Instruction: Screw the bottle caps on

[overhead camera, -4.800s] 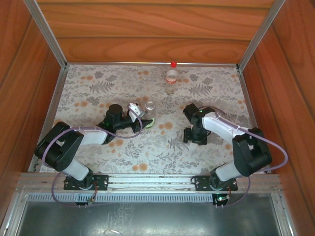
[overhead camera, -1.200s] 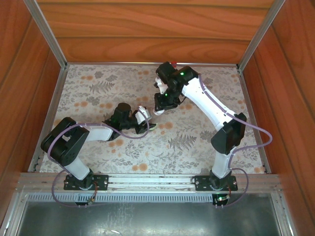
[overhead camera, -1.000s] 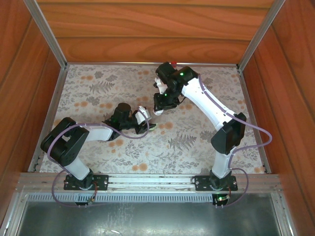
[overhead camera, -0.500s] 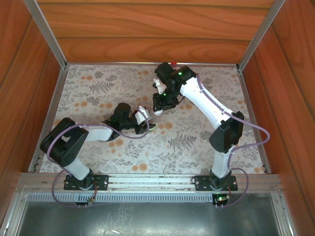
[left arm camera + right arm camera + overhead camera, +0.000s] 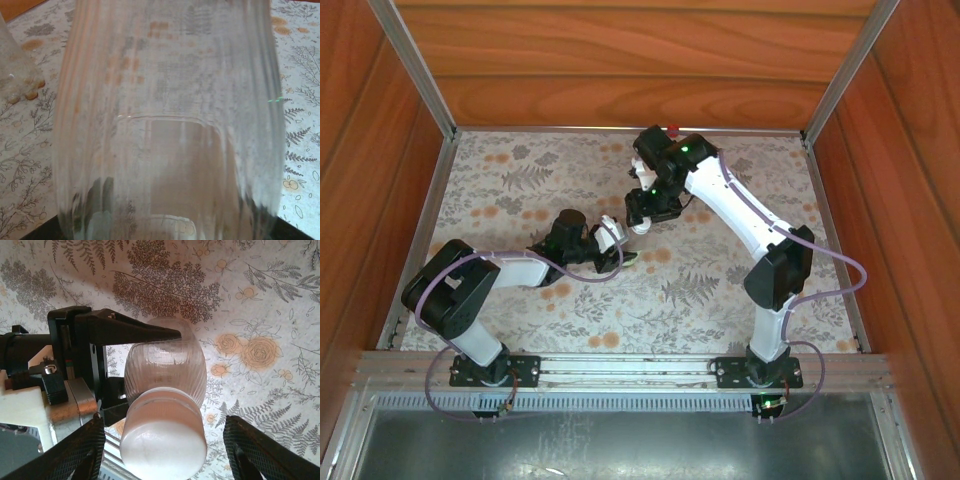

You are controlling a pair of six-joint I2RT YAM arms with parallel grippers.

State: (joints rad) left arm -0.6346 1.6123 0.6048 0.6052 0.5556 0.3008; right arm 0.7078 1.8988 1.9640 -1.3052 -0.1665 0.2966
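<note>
A clear ribbed bottle point(image 5: 165, 125) stands tilted in my left gripper point(image 5: 611, 246), which is shut on its body; the left gripper's black fingers point(image 5: 125, 332) clamp it from the side. The white cap point(image 5: 162, 442) sits on the bottle's neck. My right gripper point(image 5: 162, 430) hangs over the cap, open, with its fingers point(image 5: 75, 452) standing off on either side, not touching it. In the top view the right gripper point(image 5: 638, 216) is right above the left one. The red cap point(image 5: 672, 128) peeks out behind the right arm at the back; its bottle is hidden.
The flower-printed tabletop point(image 5: 520, 180) is boxed in by wooden walls point(image 5: 620, 70) at the back and sides. The right arm point(image 5: 740, 215) stretches diagonally across the right half of the table.
The right arm has swung from the near right to above the bottle in the left gripper. In the last second it edged slightly left. The left arm has held still.
</note>
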